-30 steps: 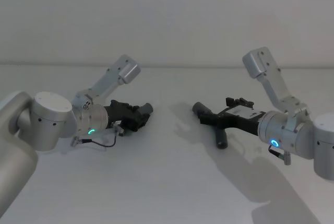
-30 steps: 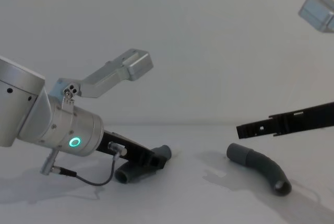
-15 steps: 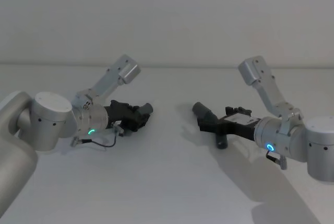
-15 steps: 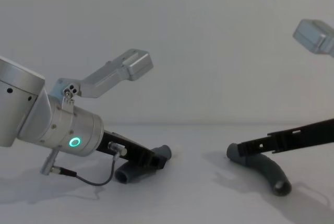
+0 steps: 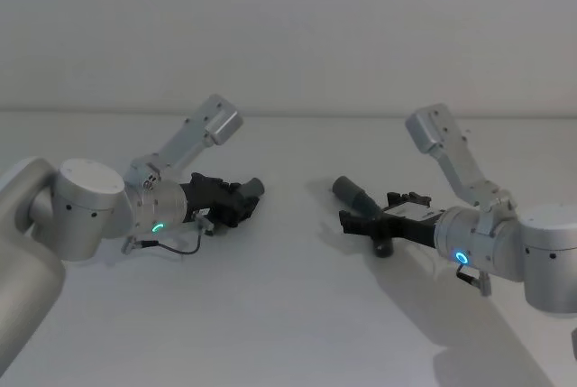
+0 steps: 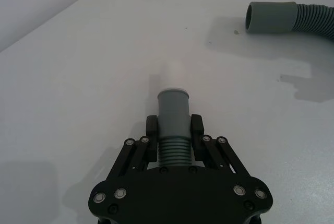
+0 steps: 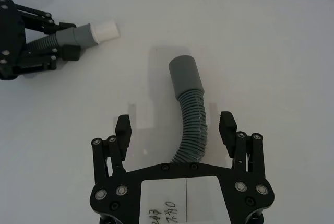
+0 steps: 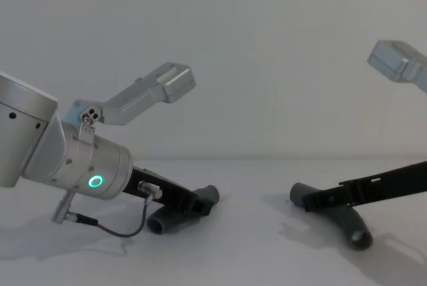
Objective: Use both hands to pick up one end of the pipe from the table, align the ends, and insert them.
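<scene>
Right wrist view, nearest first: our right gripper sits low over the worktop, its fingers spread wide. To grip well, we judge it should settle lower, centre on the ribs and close gently, leaving the cuff free. The wide-cuffed pipe piece lies between the fingers, off-centre and touching neither, its sleeve jutting beyond them. Farther off, our left gripper clamps the narrow piece behind its pale tip.

two grey pipe pieces, two black tools, one white table
</scene>
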You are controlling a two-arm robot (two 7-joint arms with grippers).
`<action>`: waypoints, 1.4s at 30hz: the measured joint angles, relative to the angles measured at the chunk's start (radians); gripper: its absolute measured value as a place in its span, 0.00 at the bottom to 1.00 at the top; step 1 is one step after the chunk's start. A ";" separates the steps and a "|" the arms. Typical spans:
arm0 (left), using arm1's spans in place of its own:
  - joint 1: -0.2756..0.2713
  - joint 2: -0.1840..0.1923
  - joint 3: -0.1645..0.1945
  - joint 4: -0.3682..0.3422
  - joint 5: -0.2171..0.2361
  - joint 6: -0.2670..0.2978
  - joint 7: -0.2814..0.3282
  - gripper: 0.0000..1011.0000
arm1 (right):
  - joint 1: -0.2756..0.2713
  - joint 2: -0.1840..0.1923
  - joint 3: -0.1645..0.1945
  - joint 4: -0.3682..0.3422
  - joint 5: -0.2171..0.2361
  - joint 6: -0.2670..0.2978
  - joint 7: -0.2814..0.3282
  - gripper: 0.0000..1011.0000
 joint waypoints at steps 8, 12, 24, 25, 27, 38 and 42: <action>0.000 0.000 0.000 0.000 0.000 0.000 0.000 0.36 | 0.002 -0.004 -0.005 0.015 -0.010 0.007 0.006 0.99; 0.000 0.000 0.000 0.000 0.000 0.000 0.000 0.36 | 0.003 -0.006 -0.006 0.023 -0.014 0.009 0.007 0.99; 0.000 0.000 0.000 0.000 0.000 0.000 0.000 0.36 | 0.007 -0.013 -0.008 0.044 -0.024 0.010 0.013 0.99; 0.000 0.000 0.000 0.000 0.000 0.000 0.000 0.36 | 0.007 -0.014 -0.008 0.045 -0.025 0.010 0.013 0.99; 0.000 0.000 0.000 0.000 0.000 0.000 0.000 0.36 | 0.008 -0.014 -0.008 0.047 -0.026 0.010 0.013 0.97; 0.000 0.000 0.000 0.000 0.000 0.000 0.000 0.36 | 0.008 -0.016 -0.008 0.053 -0.030 0.010 0.015 0.70; 0.000 0.000 0.000 0.000 0.000 0.000 0.000 0.36 | 0.009 -0.017 -0.008 0.054 -0.030 0.010 0.015 0.58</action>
